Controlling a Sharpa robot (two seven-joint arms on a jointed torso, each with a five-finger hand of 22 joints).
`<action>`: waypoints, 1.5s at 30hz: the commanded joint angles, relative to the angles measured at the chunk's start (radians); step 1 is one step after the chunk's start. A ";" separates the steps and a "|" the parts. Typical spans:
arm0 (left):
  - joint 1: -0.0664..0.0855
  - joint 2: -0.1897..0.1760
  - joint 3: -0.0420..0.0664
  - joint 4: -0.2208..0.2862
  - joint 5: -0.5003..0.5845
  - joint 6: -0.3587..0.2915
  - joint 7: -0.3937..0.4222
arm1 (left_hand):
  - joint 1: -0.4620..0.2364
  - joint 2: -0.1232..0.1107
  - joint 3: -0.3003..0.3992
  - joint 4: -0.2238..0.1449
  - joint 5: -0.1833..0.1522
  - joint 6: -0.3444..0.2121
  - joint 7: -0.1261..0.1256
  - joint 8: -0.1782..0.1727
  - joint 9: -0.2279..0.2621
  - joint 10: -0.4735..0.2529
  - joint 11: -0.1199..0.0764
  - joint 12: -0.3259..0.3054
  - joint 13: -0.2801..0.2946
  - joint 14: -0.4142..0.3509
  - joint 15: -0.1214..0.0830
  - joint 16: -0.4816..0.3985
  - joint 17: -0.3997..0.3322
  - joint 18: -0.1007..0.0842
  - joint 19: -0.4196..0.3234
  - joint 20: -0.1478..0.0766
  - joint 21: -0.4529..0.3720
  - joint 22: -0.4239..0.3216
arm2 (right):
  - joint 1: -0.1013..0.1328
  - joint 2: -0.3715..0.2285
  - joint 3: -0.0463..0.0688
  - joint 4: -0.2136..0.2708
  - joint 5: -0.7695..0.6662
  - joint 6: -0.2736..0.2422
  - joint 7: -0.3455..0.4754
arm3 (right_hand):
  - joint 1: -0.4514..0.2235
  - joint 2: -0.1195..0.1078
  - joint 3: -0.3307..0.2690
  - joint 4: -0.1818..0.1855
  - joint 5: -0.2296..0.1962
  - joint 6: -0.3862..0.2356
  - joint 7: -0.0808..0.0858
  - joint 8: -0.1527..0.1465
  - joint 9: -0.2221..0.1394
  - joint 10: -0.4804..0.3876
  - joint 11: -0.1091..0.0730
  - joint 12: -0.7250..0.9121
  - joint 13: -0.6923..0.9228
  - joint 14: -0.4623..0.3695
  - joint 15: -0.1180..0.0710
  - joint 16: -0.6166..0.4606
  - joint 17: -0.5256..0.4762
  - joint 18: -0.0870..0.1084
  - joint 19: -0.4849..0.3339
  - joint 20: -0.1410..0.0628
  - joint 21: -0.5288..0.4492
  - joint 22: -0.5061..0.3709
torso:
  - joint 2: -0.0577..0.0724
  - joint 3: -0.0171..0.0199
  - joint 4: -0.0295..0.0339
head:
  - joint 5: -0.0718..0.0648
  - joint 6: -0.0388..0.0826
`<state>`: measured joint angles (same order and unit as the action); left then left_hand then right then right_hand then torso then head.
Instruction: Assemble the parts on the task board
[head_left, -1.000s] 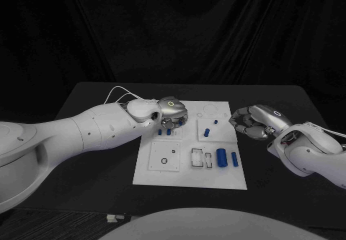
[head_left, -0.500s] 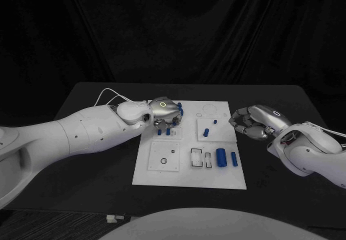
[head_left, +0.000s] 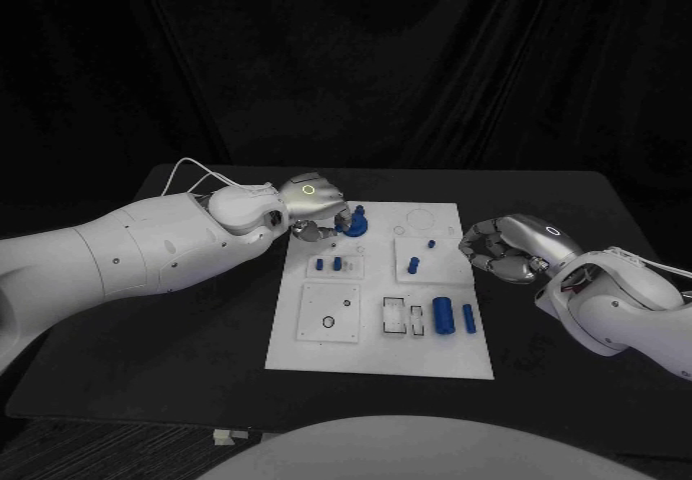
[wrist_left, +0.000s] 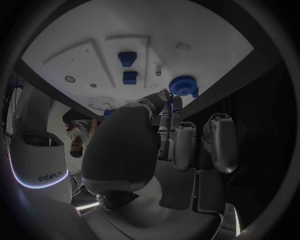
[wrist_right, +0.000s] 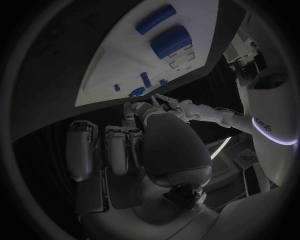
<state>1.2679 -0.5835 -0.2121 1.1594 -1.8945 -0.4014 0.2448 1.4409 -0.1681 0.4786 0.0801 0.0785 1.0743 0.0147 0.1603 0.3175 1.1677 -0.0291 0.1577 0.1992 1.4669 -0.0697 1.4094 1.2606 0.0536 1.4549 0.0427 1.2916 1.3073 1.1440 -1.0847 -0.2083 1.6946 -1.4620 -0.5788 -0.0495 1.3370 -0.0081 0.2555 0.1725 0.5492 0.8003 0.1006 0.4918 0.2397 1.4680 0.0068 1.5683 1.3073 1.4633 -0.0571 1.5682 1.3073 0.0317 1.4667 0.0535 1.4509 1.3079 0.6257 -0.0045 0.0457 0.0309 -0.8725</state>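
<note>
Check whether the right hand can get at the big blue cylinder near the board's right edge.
Probably yes: the right hand hovers empty beside the task board, and nothing stands between it and the blue cylinder.

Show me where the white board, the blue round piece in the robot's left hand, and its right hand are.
white board (head_left: 378, 355), head view, bare near edge.
blue round piece (head_left: 355, 222), head view, its side.
left hand (head_left: 315, 200), head view, its back.
right hand (head_left: 505, 245), head view, its middle.

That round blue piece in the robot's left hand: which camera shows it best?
The left wrist view: the round blue piece sits clear at the left hand's fingertips. The head view shows it small and partly covered by that hand. The right wrist view shows only a blue speck, too small to tell.
</note>
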 joint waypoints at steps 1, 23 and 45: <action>0.004 -0.004 0.001 0.007 -0.002 0.013 0.000 | -0.009 -0.003 0.000 0.006 -0.005 -0.010 0.000 -0.007 -0.002 -0.008 -0.001 -0.008 -0.001 -0.002 -0.007 -0.007 -0.003 0.005 -0.005 -0.002 -0.007 0.186 | -0.003 -0.001 0.000 -0.002 -0.003 0.010 -0.018 | -0.003 0.002 0.002 0.000 0.004 0.006 -0.003 0.001 0.000 0.103 0.008 0.003 0.263 0.105 0.006 -0.003 0.255 0.001 0.045 0.004 -0.006 0.219 | 0.000 0.0005 -0.0007 | 0.003 0.000; -0.002 -0.002 0.000 0.011 -0.002 0.075 -0.002 | -0.014 -0.003 0.001 0.018 -0.016 -0.021 -0.002 -0.021 -0.006 -0.011 -0.002 -0.021 -0.002 -0.012 -0.006 -0.022 -0.023 0.008 -0.016 0.000 -0.029 0.181 | -0.005 0.007 0.000 -0.008 -0.003 0.021 -0.023 | -0.003 0.002 0.004 -0.001 0.004 0.007 -0.003 0.001 0.000 0.103 0.008 0.003 0.263 0.105 0.006 -0.003 0.255 0.002 0.043 0.005 -0.009 0.218 | 0.002 0.0000 -0.0011 | 0.002 0.000; -0.010 0.000 0.000 0.005 -0.002 0.124 -0.011 | -0.015 -0.003 0.001 0.021 -0.015 -0.018 0.001 -0.022 -0.006 -0.017 0.001 -0.029 -0.004 -0.016 -0.005 -0.029 -0.033 0.009 -0.019 0.001 -0.034 0.179 | -0.005 0.008 0.000 -0.008 -0.003 0.024 -0.027 | -0.002 0.003 0.005 -0.002 0.004 0.007 -0.003 0.001 0.000 0.103 0.008 0.003 0.263 0.105 0.006 -0.002 0.255 0.002 0.043 0.005 -0.010 0.218 | 0.002 0.0001 -0.0003 | 0.001 0.000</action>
<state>1.2594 -0.5861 -0.2125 1.1624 -1.8953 -0.3002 0.2349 1.4370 -0.1721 0.4790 0.0966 0.0690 1.0592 0.0125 0.1442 0.3123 1.1554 -0.0267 0.1345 0.1962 1.4598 -0.0767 1.3844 1.2283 0.0537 1.4404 0.0428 1.2642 1.3073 1.1414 -1.0757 -0.2083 1.6856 -1.4619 -0.5589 -0.0587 1.3370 -0.0081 0.2555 0.1725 0.5492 0.8003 0.1006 0.4918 0.2397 1.4680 0.0068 1.5683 1.3073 1.4633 -0.0571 1.5682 1.3073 0.0317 1.4666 0.0535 1.4470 1.3074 0.6276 -0.0045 0.0449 0.0334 -0.8725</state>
